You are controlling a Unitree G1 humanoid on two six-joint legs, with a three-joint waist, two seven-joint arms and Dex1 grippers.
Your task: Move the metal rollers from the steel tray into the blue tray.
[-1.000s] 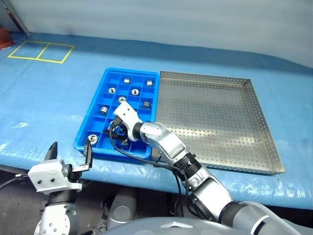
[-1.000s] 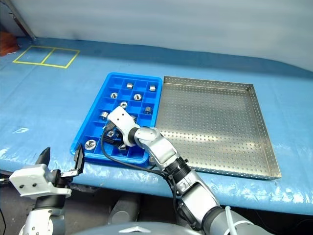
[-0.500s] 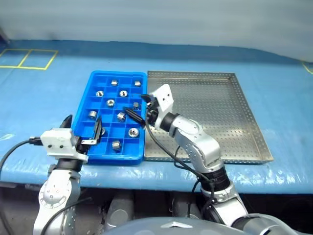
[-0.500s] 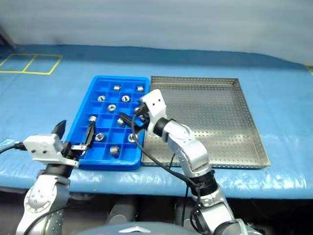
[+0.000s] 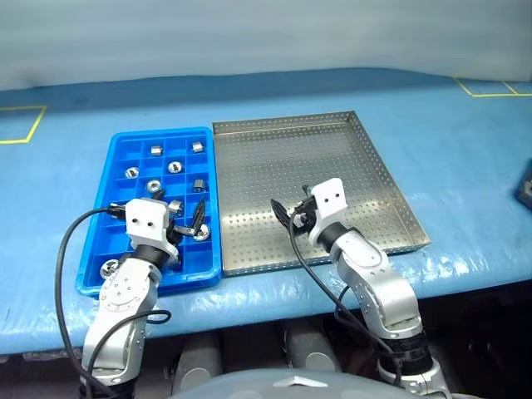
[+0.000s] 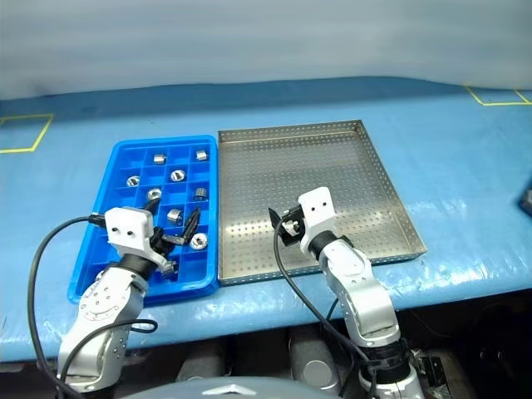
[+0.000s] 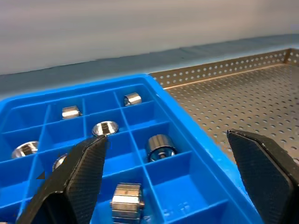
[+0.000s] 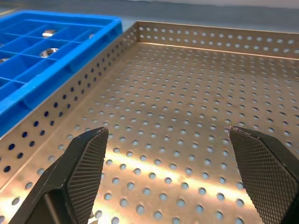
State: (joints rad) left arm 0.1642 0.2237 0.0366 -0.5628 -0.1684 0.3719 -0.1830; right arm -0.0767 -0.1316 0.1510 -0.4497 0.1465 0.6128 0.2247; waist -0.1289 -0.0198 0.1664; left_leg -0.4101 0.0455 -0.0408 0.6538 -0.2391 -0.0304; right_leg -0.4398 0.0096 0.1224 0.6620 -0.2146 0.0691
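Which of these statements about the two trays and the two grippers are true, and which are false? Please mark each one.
1. The large perforated silver steel tray holds no small shiny metal rollers. True.
2. The bright blue plastic tray with square compartments lies to the robot's right of the steel tray. False: it lies to the robot's left, right beside it.
3. The right gripper hovers over the steel tray with open, empty fingers. True.
4. The left gripper is shut on a roller. False: its fingers are wide open above the blue tray and hold nothing.
5. Every roller stands upright with its hole upward. False: some lie on their sides.
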